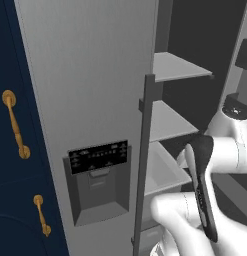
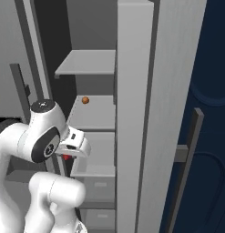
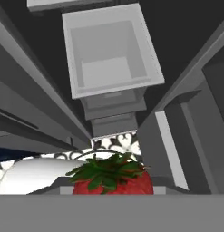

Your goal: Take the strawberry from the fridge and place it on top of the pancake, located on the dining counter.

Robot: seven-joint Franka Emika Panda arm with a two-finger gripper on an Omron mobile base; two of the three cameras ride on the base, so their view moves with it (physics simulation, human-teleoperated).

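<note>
The fridge (image 1: 90,100) stands with its right door open, shelves exposed. The strawberry (image 3: 112,177) sits in close grip of the fingers (image 2: 67,157), which are narrowed onto it, green cap facing the hand view. A small orange item (image 2: 85,100) rests on the middle shelf (image 2: 93,113).

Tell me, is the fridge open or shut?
Open. The fridge has one door swung aside, so its inner shelves show, and the hand view looks down into a drawer.
</note>
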